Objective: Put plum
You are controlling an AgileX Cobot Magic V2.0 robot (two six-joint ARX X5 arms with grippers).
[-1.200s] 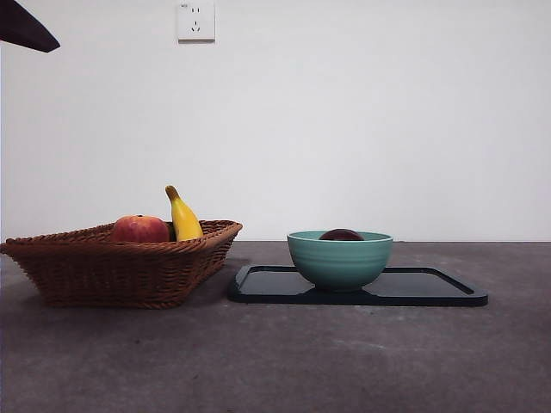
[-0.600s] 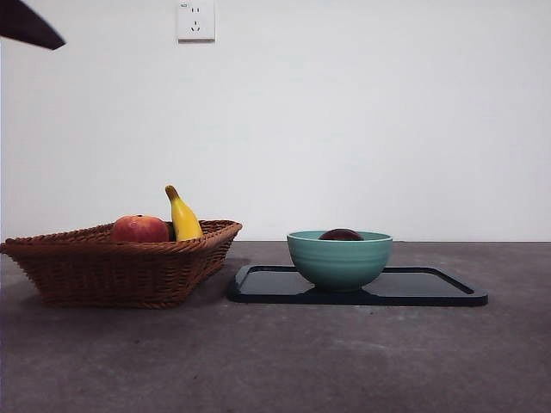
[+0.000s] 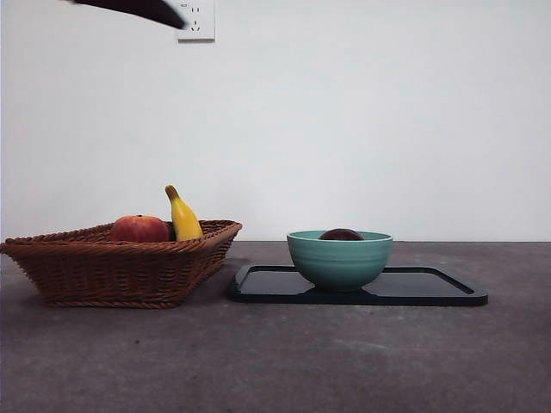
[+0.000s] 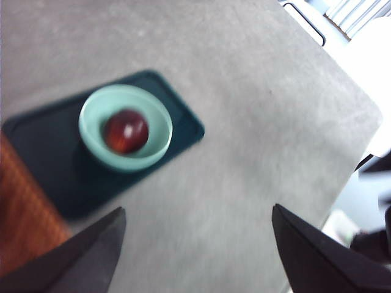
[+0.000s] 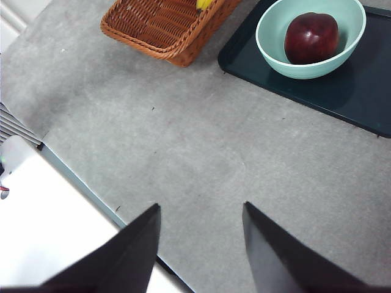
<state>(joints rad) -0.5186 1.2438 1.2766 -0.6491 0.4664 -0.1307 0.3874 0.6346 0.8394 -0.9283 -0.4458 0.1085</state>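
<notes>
Plum [image 5: 311,37] already sits in the green bowl [image 5: 272,52], so we keep both open, empty tools, left tool [image 4: 195,244] and right tool [image 5: 198,241], lifting clear.

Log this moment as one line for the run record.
plum: in green bowl on dark tray | left pincer: open, empty, above table | right pincer: open, empty | basket: peach, banana
</notes>
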